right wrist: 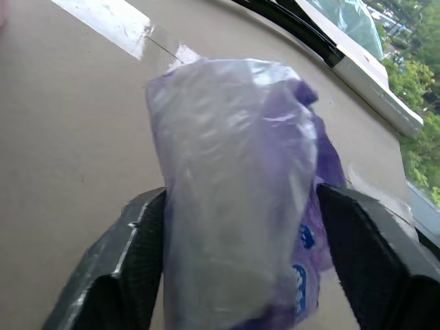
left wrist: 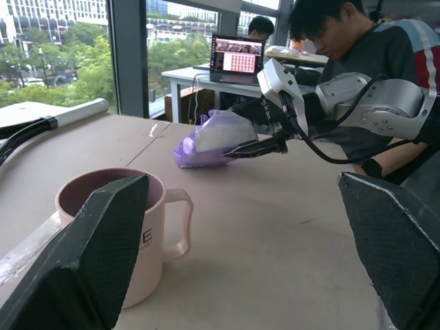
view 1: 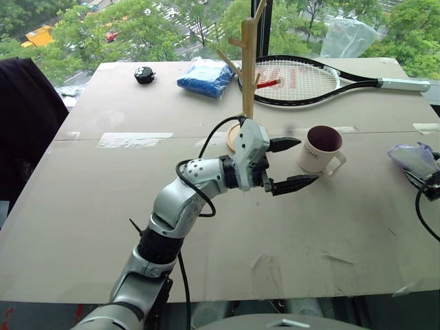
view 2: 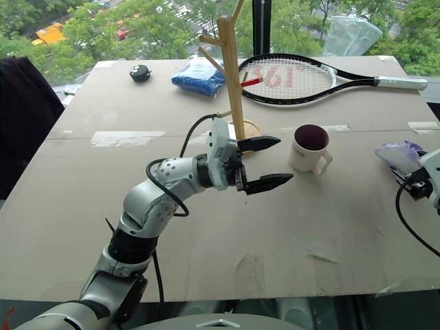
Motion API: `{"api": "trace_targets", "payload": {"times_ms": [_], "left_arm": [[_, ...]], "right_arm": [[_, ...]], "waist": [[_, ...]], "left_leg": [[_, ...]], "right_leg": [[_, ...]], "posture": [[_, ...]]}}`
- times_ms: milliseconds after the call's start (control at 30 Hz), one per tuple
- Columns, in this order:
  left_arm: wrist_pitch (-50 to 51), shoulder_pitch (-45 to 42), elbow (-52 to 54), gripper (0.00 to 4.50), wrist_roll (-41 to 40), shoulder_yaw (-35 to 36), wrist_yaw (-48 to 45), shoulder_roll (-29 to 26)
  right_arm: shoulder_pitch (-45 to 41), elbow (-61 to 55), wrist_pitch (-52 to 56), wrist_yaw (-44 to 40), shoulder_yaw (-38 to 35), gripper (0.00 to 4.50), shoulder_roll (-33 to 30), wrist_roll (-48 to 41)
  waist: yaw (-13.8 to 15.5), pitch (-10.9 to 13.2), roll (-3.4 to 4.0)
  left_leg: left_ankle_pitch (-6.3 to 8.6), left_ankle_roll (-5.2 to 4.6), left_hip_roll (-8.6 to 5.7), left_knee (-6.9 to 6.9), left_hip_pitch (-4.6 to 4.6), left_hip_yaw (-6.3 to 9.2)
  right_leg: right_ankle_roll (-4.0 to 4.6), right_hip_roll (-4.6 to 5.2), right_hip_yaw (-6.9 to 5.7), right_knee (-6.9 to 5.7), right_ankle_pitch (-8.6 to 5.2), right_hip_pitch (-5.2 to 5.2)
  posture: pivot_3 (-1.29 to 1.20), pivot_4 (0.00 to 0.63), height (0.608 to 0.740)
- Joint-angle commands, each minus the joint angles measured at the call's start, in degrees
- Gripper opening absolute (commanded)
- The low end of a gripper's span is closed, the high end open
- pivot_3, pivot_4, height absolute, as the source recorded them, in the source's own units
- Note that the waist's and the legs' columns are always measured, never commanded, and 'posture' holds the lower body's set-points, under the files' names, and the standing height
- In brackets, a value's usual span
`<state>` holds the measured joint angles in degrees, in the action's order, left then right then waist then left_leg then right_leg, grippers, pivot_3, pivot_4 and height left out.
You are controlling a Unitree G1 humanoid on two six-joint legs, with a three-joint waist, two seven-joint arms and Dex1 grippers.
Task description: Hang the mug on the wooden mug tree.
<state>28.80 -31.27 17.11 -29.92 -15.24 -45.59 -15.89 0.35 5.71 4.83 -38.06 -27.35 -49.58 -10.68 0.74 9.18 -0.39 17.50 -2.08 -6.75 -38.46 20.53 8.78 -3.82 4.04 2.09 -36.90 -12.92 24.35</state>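
Note:
The white mug (view 1: pixel 320 148) with a dark maroon inside stands upright on the table, handle toward the right edge. The wooden mug tree (view 1: pixel 247 75) rises just behind and left of it on its round base. My left gripper (view 2: pixel 285 159) hangs open just left of the mug, pointing at it, fingers spread one above the other and apart from it. In the left wrist view the mug (left wrist: pixel 117 227) sits close behind one finger (left wrist: pixel 89 261). At the table's right edge my right gripper (right wrist: pixel 240 199) stands open, fingers wide on either side of a purple-and-white tissue pack (right wrist: pixel 234 179).
A tennis racket (view 1: pixel 302 79) lies behind the mug tree, with a blue packet (view 1: pixel 205 75) and a small black object (view 1: pixel 144 74) to its left. A clear plastic bag (view 1: pixel 347 38) sits at the far edge. A person (left wrist: pixel 371 41) sits beyond the table's right side.

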Motion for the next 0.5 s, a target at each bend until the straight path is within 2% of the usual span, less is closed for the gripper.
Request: {"api": "trace_targets", "payload": {"times_ms": [33, 100, 167, 300, 367, 500], "left_arm": [[-1.3, -0.6, 0.6, 4.50, 0.1, 0.7, -1.0, 0.0], [-1.3, -0.5, 0.5, 4.50, 0.2, 0.8, -1.3, -0.2], [-1.0, -0.1, 0.6, 4.50, 0.3, 0.8, -1.5, -0.6], [0.1, 1.6, 1.9, 4.50, 0.4, 1.2, -2.2, -3.1], [0.4, 2.0, 2.4, 4.50, 0.4, 1.5, -2.2, -4.2], [1.2, 2.5, 3.5, 4.50, 0.7, 1.7, -2.1, -6.2]], "right_arm": [[0.1, -5.4, 0.1, 2.0, -3.8, 4.47, -0.1, -1.1], [0.6, -7.3, 1.2, 1.7, -3.9, 4.47, 0.3, -2.0], [1.5, -12.3, 5.4, 0.3, -4.2, 4.47, 1.7, -6.5], [5.2, -29.5, 20.5, 0.0, -1.4, 4.47, 5.4, -20.9], [6.2, -35.5, 25.4, 1.4, 1.7, 4.47, 7.1, -24.6], [5.1, -38.3, 28.3, 9.2, 10.6, 4.47, 12.9, -19.9]], "waist": [[0.0, 0.0, 0.00], [0.0, 0.0, 0.00], [0.1, 0.0, 0.00], [0.1, 0.0, 0.01], [0.0, 0.0, 0.01], [0.2, 0.0, -0.03]], "left_leg": [[0.00, 0.00, 0.00, 0.01, -0.04, -0.07], [0.00, 0.00, 0.02, 0.01, -0.08, -0.15], [0.00, 0.00, 0.02, 0.00, -0.07, -0.14], [0.00, 0.00, 0.04, 0.00, -0.03, 0.01], [0.00, 0.00, 0.08, 0.02, -0.02, 0.04], [0.00, 0.00, 0.06, -0.05, 0.00, 0.08]], "right_leg": [[-0.01, -0.01, 0.08, 0.00, 0.01, 0.00], [-0.03, -0.03, 0.17, -0.02, 0.02, 0.00], [-0.05, -0.03, 0.20, -0.02, 0.03, -0.01], [-0.05, -0.02, 0.25, -0.01, 0.03, 0.00], [-0.05, -0.04, 0.24, -0.01, 0.03, 0.01], [0.01, -0.03, 0.19, -0.01, 0.08, 0.00]], "posture": [[0.00, 0.150, 0.740], [0.00, 0.150, 0.740], [0.00, 0.150, 0.740], [0.00, 0.150, 0.740], [0.00, 0.150, 0.740], [0.00, 0.150, 0.740]]}}
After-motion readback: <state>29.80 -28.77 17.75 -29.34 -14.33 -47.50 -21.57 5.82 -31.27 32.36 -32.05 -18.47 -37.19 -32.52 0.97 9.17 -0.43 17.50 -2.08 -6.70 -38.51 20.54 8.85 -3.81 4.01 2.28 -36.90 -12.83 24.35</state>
